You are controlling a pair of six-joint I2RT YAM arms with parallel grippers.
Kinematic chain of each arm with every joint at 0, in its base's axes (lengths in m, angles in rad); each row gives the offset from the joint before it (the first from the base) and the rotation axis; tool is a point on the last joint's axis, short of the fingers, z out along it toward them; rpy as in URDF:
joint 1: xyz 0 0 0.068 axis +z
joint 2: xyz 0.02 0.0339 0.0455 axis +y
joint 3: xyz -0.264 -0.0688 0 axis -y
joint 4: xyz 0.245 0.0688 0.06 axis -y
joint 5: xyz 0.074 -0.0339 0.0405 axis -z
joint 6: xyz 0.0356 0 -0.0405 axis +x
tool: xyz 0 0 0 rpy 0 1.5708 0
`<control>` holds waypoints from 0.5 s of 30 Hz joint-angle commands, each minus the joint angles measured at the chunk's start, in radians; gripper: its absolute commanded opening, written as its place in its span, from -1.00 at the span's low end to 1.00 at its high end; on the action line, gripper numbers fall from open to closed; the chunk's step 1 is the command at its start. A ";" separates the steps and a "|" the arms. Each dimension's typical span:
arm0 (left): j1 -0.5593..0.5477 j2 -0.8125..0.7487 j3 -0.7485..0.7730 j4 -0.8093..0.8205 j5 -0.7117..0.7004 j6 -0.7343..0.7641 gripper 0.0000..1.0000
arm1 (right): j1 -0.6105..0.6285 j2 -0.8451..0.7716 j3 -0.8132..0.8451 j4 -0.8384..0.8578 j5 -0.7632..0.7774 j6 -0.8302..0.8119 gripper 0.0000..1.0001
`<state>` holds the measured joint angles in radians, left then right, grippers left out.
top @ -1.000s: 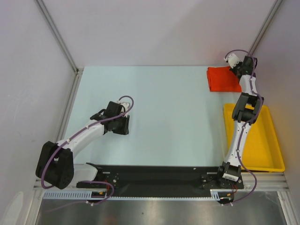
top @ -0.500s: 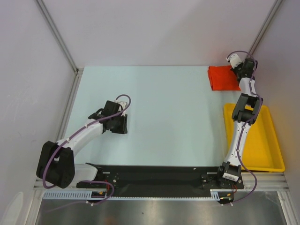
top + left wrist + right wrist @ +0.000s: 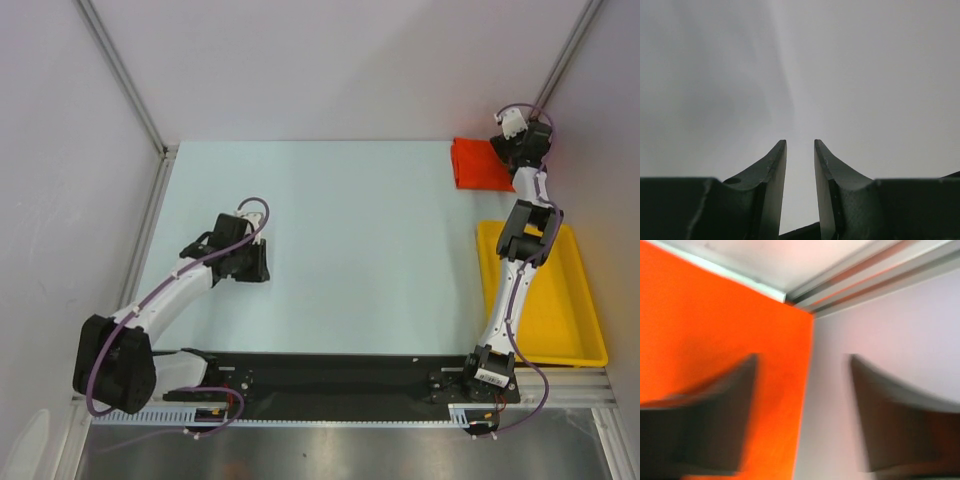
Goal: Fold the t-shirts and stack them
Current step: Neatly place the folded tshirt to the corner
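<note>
Now we see the t-shirt point(image 3: 478, 166), folded into an orange-red block, lying at the far right corner of the table point(image 3: 380, 230), beyond the yellow tray point(image 3: 575, 320). It has shifted slightly rightward since a second ago. The right gripper point(image 3: 802, 360) stands over the shirt's right edge, its jaws spread wide and holding nothing, though this view is blurred. The left gripper point(image 3: 800, 142), drawn a little leftward, shows a narrow gap with nothing in it.

The right gripper point(image 3: 802, 360) has opened, seemingly releasing the t-shirt point(image 3: 478, 165), now shifted toward the corner.
</note>
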<state>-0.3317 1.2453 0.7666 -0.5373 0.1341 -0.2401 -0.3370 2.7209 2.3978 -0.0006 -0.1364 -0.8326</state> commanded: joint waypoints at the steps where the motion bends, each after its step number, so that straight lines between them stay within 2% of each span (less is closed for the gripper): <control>1: 0.014 -0.053 0.003 0.003 0.010 -0.030 -0.32 | 0.012 -0.046 0.009 0.117 0.058 0.065 0.85; 2: 0.016 -0.067 0.003 0.005 0.013 -0.040 -0.32 | 0.013 -0.068 0.006 0.126 0.098 0.075 0.99; 6: 0.019 -0.107 -0.003 0.017 0.033 -0.074 -0.32 | 0.042 -0.154 -0.015 0.123 0.198 0.125 0.99; 11: 0.025 -0.194 -0.047 0.055 0.048 -0.174 -0.30 | 0.169 -0.314 -0.104 0.025 0.412 0.268 1.00; 12: 0.026 -0.234 -0.067 0.066 0.051 -0.197 -0.29 | 0.194 -0.344 -0.126 -0.045 0.434 0.361 1.00; 14: 0.040 -0.271 -0.087 0.106 0.090 -0.261 -0.27 | 0.251 -0.458 -0.208 -0.114 0.408 0.447 0.99; 15: 0.042 -0.291 -0.093 0.115 0.110 -0.277 -0.24 | 0.315 -0.496 -0.244 -0.159 0.409 0.528 0.99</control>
<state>-0.3077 1.0130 0.6922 -0.4957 0.1822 -0.4103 -0.1677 2.4329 2.2059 -0.0635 0.2142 -0.5293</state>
